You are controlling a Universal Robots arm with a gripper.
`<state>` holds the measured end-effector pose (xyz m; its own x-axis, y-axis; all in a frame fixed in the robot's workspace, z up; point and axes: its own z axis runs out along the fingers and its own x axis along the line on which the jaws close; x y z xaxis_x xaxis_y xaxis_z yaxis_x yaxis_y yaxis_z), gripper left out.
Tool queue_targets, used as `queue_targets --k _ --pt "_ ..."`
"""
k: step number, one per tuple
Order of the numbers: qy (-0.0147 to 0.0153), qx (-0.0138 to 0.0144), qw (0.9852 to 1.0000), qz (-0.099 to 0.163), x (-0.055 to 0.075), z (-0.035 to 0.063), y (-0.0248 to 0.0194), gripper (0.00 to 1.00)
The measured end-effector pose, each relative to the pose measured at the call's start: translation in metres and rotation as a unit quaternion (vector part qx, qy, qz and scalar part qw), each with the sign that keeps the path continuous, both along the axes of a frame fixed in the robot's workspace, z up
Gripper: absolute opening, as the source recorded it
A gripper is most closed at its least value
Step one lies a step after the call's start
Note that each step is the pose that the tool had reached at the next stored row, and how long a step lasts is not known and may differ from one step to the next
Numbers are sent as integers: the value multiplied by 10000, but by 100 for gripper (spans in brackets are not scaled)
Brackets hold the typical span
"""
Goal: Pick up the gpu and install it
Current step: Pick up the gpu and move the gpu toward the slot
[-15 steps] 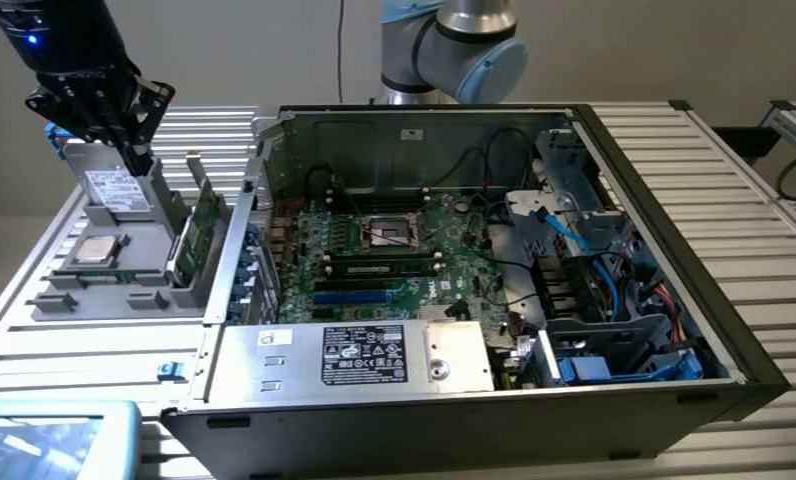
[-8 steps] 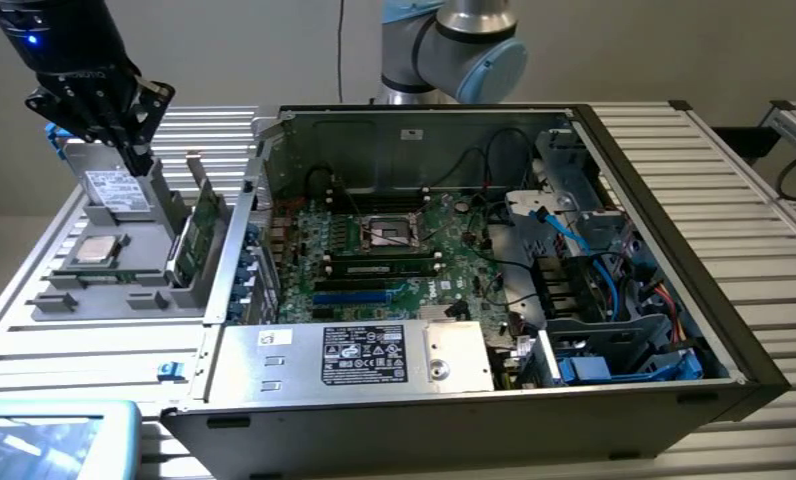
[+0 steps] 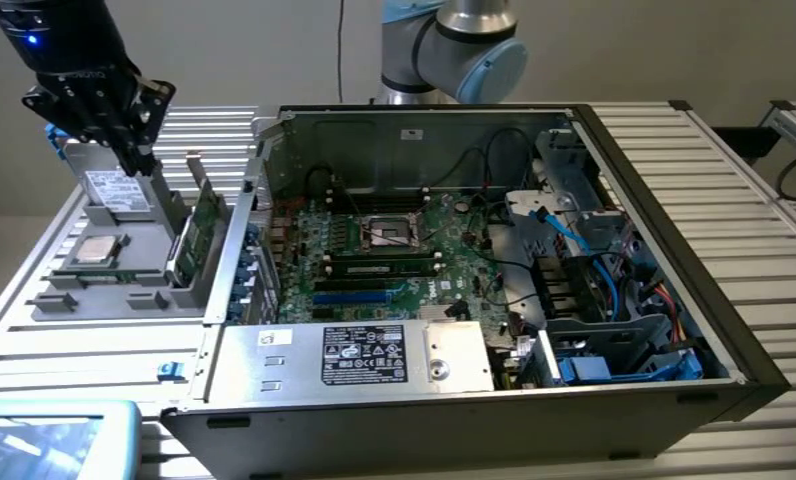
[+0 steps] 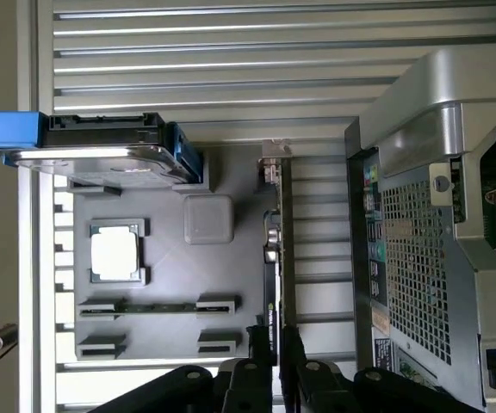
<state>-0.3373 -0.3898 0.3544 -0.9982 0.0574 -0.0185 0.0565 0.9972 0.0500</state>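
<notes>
The gpu point(image 3: 207, 225) stands on edge in a slot of the grey holder point(image 3: 105, 297), at the side nearest the computer case. In the wrist view the gpu point(image 4: 273, 258) shows edge-on as a thin dark strip. My gripper point(image 3: 134, 160) hangs above the holder at the exterior view's left, clear of the card. In the wrist view my gripper point(image 4: 273, 348) lines up over one end of the card's edge. Its fingers stand a narrow gap apart, with nothing held between them.
The holder point(image 4: 170, 258) also carries a silver hard drive point(image 3: 111, 190) with blue rails, a processor chip point(image 4: 114, 255) and a memory stick point(image 4: 158, 305). The open computer case point(image 3: 505, 395) lies right of it, motherboard point(image 3: 371, 250) exposed, cables and drive cage at its right side.
</notes>
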Motion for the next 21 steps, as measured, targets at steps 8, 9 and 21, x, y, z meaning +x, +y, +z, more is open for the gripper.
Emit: queue_targets --k 8,9,21 --pt "-45 15 10000 0 -28 -24 0 44" --pt "-52 30 10000 1 -45 -35 0 44" --pt "-78 358 9993 1 -112 -181 -54 44"
